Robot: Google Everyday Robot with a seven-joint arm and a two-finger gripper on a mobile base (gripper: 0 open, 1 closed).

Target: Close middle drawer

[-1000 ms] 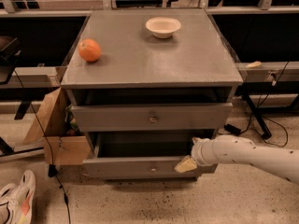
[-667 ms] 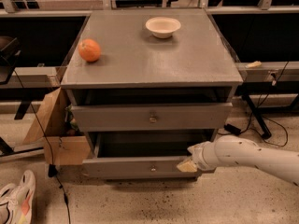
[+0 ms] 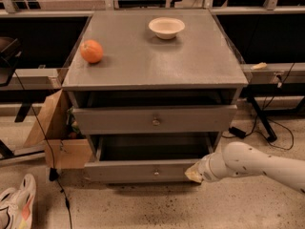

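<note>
Speckled concrete floor carries a grey cabinet [image 3: 157, 63] with an orange [image 3: 91, 51] and a white bowl [image 3: 166, 27] on its top. Both drawers in view stand open. The taller-fronted top drawer [image 3: 114, 120] is out a little. The middle drawer [image 3: 124, 171] below it is pulled further out, its dark inside showing behind the low front panel. The gripper [image 3: 193, 174] sits at the right end of that panel, touching or just short of it, well right of the small centre knob [image 3: 156, 172]. It is nearly closed and still closing. The white arm [image 3: 257, 163] reaches in from the right, low over the floor. The step in hand looks to be the push itself, with nearly all the travel left. Since the contact is off-centre, a push aimed straight back along the drawer's line should serve best, as any sideways lean could skew the drawer and jam it. Moving nearer the knob would even the load. A level wrist should pass under the top drawer's front.
</note>
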